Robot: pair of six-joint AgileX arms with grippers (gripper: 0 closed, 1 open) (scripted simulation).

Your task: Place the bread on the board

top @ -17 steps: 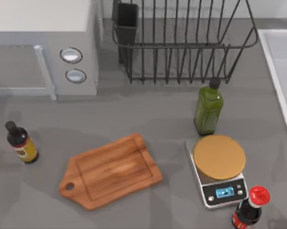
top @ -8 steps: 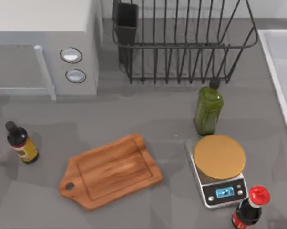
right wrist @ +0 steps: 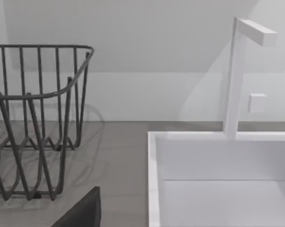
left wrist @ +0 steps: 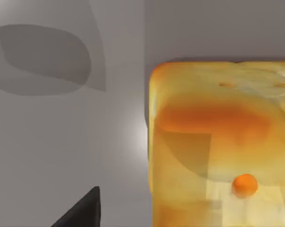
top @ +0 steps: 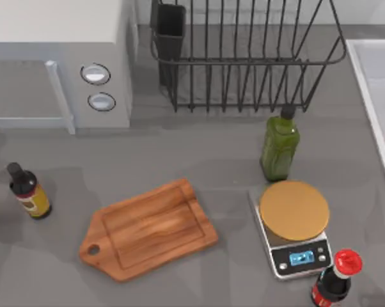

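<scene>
The bread (left wrist: 218, 142), a golden-yellow slice with an orange-brown crust, lies flat on the grey table close under my left wrist camera. A dark part of my left gripper (left wrist: 78, 213) sits beside the slice, apart from it. The board (top: 151, 229), reddish-brown wood with a grooved edge and a holed handle, lies bare at the table's middle front, handle toward the left. A dark part of my right gripper (right wrist: 81, 213) shows in the right wrist view, facing the back right corner.
A silver scale (top: 295, 227) with a tan disc stands right of the board, with a green bottle (top: 280, 148) behind it and a red-capped bottle (top: 333, 281) in front. A dark bottle (top: 27, 192) stands far left. Microwave (top: 58, 64), wire rack (top: 243, 57) and white sink (right wrist: 218, 179) line the back.
Soft shadows at the table's left edge have shifted a little. The board, bottles and scale have not moved.
</scene>
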